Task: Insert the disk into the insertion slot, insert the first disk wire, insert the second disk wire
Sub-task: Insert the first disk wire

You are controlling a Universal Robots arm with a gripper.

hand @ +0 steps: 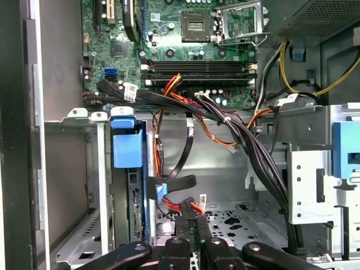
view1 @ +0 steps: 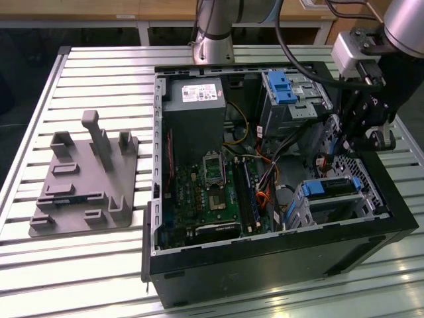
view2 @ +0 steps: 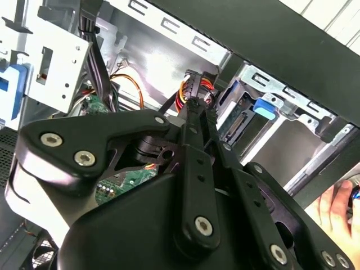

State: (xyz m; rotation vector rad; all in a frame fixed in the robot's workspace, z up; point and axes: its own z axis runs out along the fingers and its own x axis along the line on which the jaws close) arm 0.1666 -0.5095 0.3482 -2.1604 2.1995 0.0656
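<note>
Clenching my gripper point(hand: 191, 228) on one disk wire point(view2: 195, 84). One disk point(view1: 328, 187) sits in one insertion slot point(view1: 306, 211), four o'clock in the exterior view.

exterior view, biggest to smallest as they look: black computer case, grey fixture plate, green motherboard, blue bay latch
1. black metal computer case
2. grey plastic fixture plate
3. green motherboard
4. blue plastic bay latch

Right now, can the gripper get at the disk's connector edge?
Likely yes. The disk sits in the slot with that edge facing the open case, and the gripper, shut on a wire plug, is close beside it. A loose black cable hangs near and may brush.
</note>
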